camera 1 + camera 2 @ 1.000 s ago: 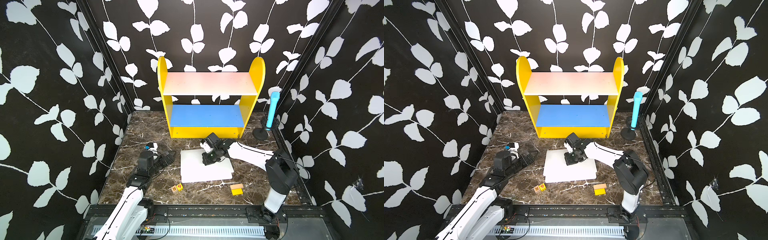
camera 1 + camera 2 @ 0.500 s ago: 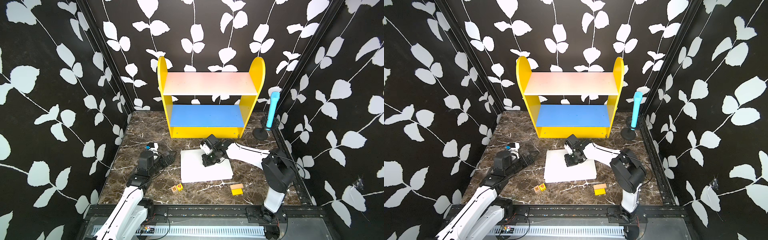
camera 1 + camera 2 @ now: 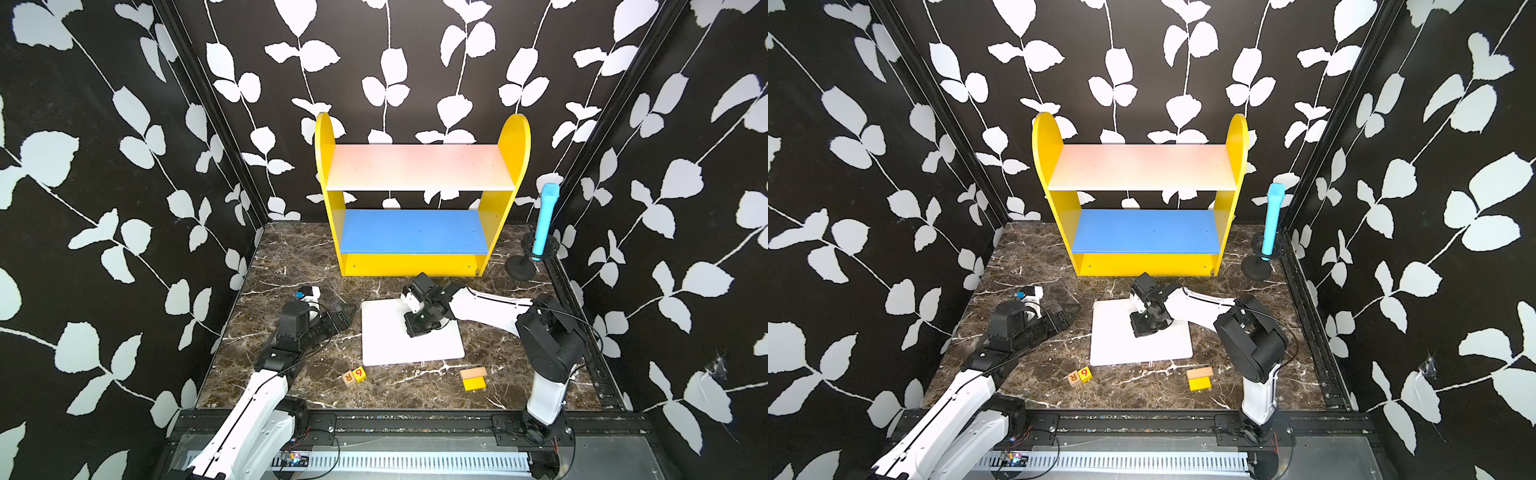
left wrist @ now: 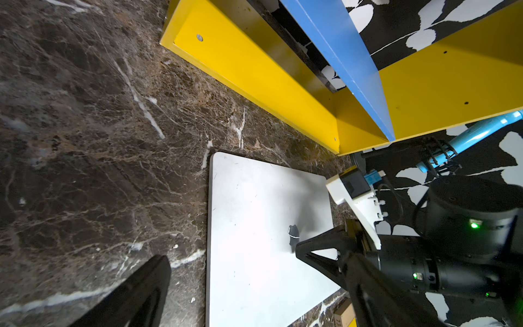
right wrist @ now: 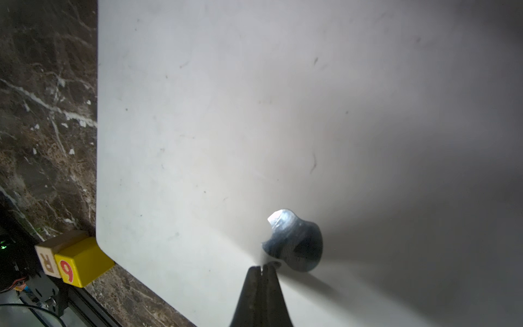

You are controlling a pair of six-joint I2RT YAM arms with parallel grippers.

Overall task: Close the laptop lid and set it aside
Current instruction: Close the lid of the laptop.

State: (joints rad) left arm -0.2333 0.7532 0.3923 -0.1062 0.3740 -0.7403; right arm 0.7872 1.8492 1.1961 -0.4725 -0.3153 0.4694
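The laptop lid (image 3: 386, 343) lies shut; setting aside remains.
Mid-frame, right gripper (image 3: 414, 331) rests on it, fingers pressed together; left gripper (image 3: 345, 316) gapes. Next likely wants a sideways slide.

This is a robot laboratory cell: leaf-printed backdrop panels (image 3: 415, 62) stand behind and beside the yellow shelf unit (image 3: 515, 141), and a black mounting rail (image 3: 415, 420) lies well in front of it.

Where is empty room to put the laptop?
Back left, between shelf and left wall, the table is bare. Blue board and pink board hold nothing. Crowded: the front, with letter blocks and yellow block; left pincer beside the laptop, right pincer on it.
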